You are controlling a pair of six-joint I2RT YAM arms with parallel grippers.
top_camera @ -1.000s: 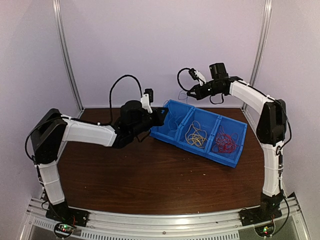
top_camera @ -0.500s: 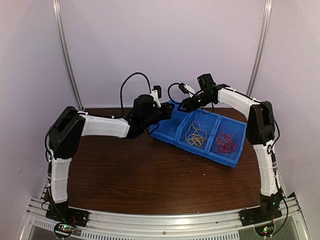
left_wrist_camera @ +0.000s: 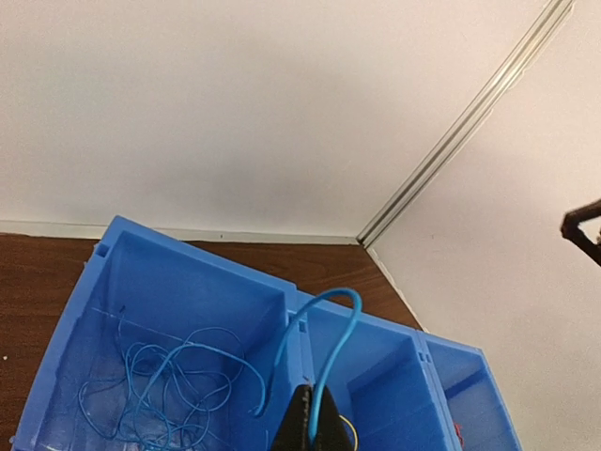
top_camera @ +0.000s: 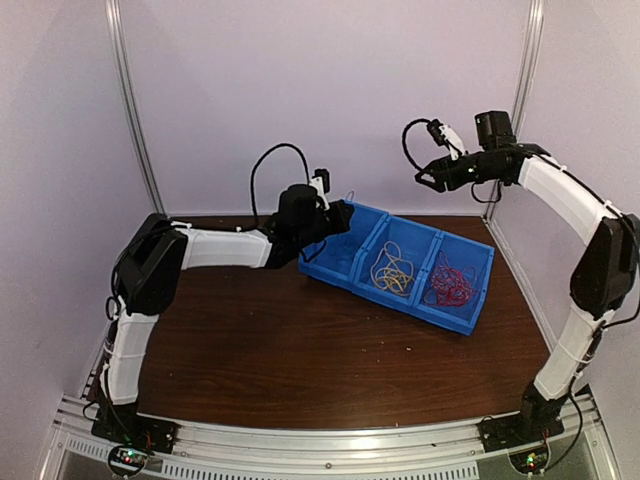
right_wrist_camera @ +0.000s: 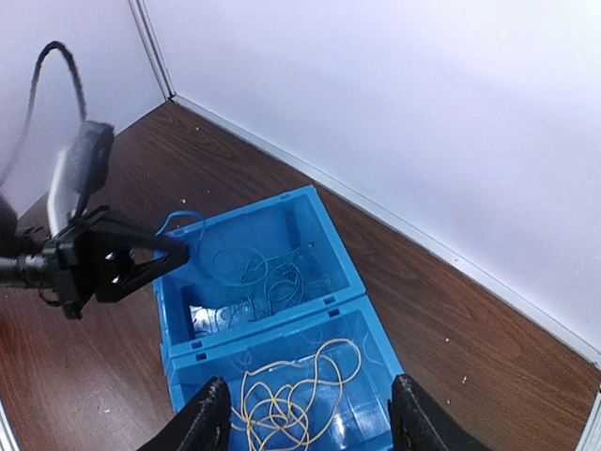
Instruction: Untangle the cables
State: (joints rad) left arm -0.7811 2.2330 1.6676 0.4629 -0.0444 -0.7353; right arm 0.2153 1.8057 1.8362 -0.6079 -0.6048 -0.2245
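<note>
We find room above the bin's (top_camera: 380, 297) middle and right compartments. The left gripper (top_camera: 343, 213) (pinching a cable (left_wrist_camera: 329, 295)) crowds the left one's rim.

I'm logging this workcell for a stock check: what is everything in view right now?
bin: one, blue, three compartments, on the table.
blue cables: one tangle, strands too thin to count, left compartment.
held cable: one, blue, arching up over the left compartment.
yellow cables: one tangle, middle compartment.
red cables: one tangle, right compartment.
table: one, dark brown wood.
left gripper: one, black, shut on the held cable at the bin's left end.
right gripper: one, black, open and empty, raised high above the bin.
</note>
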